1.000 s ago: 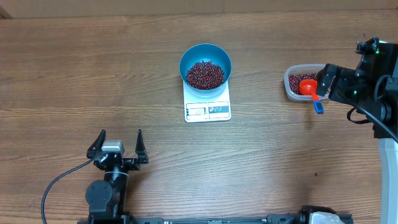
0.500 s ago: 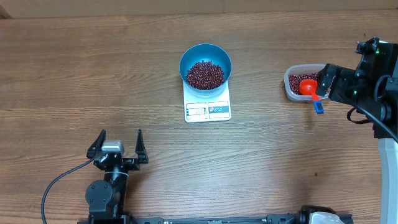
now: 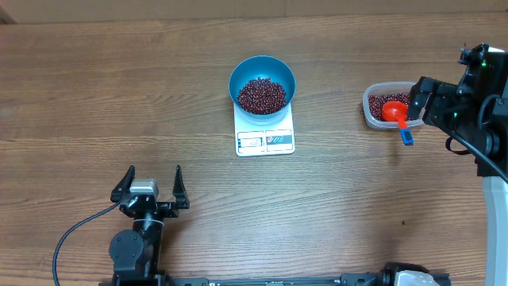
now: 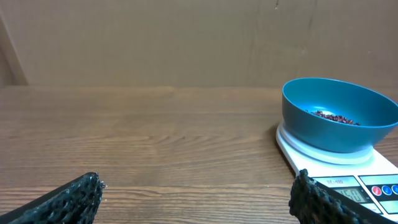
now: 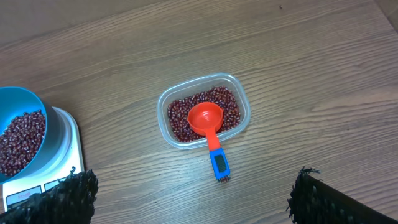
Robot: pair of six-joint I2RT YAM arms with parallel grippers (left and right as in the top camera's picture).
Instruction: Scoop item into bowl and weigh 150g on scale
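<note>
Beans [image 3: 262, 94]: heaped in the bowl [image 3: 236, 73], mid-table.
Bowl: on the far end of the scale [image 3: 264, 141].
Scale: long way runs far to near, display [image 3: 251, 143] toward the arms.
Change: right arm [image 3: 470, 107] slid a bit right, away from the tub [image 3: 367, 104].
Right gripper [image 3: 421, 102]: spread wide, empty.
Left gripper [image 3: 154, 171]: spread wide, empty.

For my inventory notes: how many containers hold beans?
2: the blue bowl on the scale; the clear tub to its right, red scoop inside. None seems hidden.
</note>
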